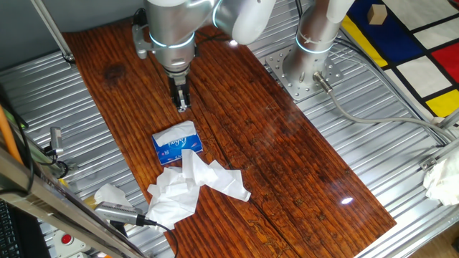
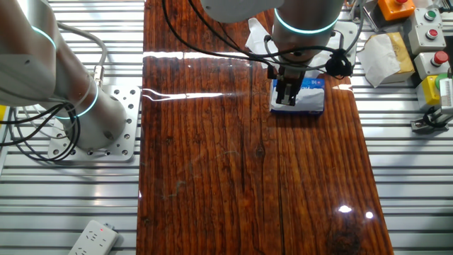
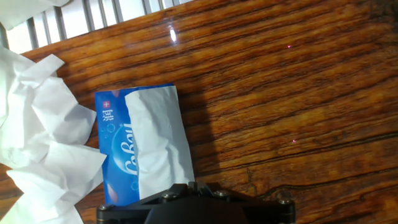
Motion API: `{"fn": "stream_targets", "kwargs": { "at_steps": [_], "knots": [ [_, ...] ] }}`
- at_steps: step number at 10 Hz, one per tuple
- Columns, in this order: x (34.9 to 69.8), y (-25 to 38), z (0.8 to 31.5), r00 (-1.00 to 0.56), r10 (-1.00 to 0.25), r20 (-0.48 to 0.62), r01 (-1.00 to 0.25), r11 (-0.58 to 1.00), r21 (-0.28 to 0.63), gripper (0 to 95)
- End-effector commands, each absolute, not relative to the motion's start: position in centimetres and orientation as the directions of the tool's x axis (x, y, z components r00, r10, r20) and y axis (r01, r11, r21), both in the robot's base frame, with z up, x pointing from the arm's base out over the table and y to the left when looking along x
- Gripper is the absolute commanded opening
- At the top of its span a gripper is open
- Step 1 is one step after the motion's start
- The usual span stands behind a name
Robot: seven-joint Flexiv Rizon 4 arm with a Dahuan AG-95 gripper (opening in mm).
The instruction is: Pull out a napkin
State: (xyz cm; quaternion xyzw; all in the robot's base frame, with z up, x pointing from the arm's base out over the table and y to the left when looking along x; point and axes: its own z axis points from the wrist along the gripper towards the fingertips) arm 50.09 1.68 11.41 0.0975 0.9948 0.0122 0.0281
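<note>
My gripper [image 1: 182, 106] hangs above the board [image 1: 287, 158], fingers looking pinched together, holding nothing. Just past it lies the pack [image 1: 176, 145], napkin [image 3: 158, 146] poking from its top. Loose tissues [image 1: 193, 185] touch the pack's far side.

Dark, ribbed wooden surface [image 1: 287, 158] with a glossy finish, set on a frame of silver slatted metal [image 1: 401, 150]. Lying directly on the wood: a blue tissue pack [image 1: 176, 145] with white lettering, a white napkin [image 3: 158, 143] lying along its top, and just beside it a larger crumpled heap of white tissue sheets [image 1: 190, 188], touching the pack's edge.
</note>
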Motion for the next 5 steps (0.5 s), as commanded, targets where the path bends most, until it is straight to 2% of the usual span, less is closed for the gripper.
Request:
{"fn": "stream_targets", "kwargs": {
  "at_steps": [1, 5],
  "knots": [
    [50.05, 1.65, 11.43, -0.983, 0.176, -0.046, 0.175, 0.984, 0.023, 0.0],
    [50.05, 1.64, 11.37, -0.988, 0.145, -0.047, 0.144, 0.989, 0.016, 0.0]
  ]
}}
